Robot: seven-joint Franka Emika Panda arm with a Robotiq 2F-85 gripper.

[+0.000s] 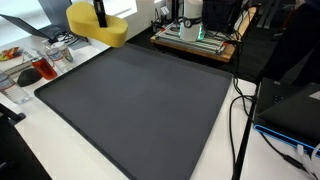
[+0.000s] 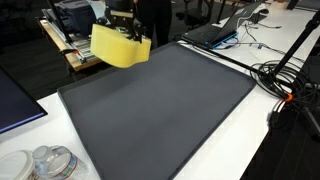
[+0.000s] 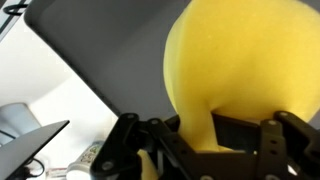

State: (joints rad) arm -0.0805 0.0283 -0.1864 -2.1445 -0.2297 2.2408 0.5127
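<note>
While clamped on the sponge (image 2: 120, 48), the hand (image 2: 122, 30) hangs above a corner of the mat (image 2: 160, 100). Judged step: carrying. Set-down would need level lowering, then release.

Exterior views high above shared mat (image 1: 140, 110); wrist view near sponge (image 3: 230, 70).

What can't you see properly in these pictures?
Wrist view: yellow sponge runs past the top edge; fingers hide its bottom.
Exterior view: arm cut off by the top edge.
Exterior view: clutter beside the mat, too small to name.
</note>
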